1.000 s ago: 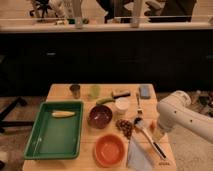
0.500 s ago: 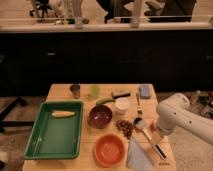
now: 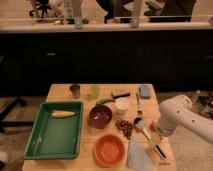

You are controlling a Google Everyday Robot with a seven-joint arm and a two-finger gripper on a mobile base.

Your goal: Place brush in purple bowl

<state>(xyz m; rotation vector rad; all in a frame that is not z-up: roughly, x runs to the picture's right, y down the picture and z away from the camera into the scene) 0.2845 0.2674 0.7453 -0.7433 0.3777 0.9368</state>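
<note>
The brush [image 3: 145, 132] lies on the table at the right, its pale head [image 3: 138, 122] near the grapes and its thin handle running towards the front right, ending black [image 3: 161, 153]. The purple bowl [image 3: 100, 116] stands at the middle of the table, left of the brush and empty. My gripper [image 3: 155, 141] hangs at the end of the white arm [image 3: 177, 117], right over the brush handle near the table's right edge.
An orange bowl [image 3: 109, 149] sits in front of the purple bowl. A white cup [image 3: 121, 105], fork [image 3: 138, 103], dark block [image 3: 120, 93], blue sponge [image 3: 144, 91], grapes [image 3: 124, 128], two small cups and a grey cloth [image 3: 137, 158] surround them. A green tray [image 3: 42, 145] with corn is at the left.
The arm has swung a little left and down, bringing the gripper over the brush handle. The brush and bowls have not moved.
</note>
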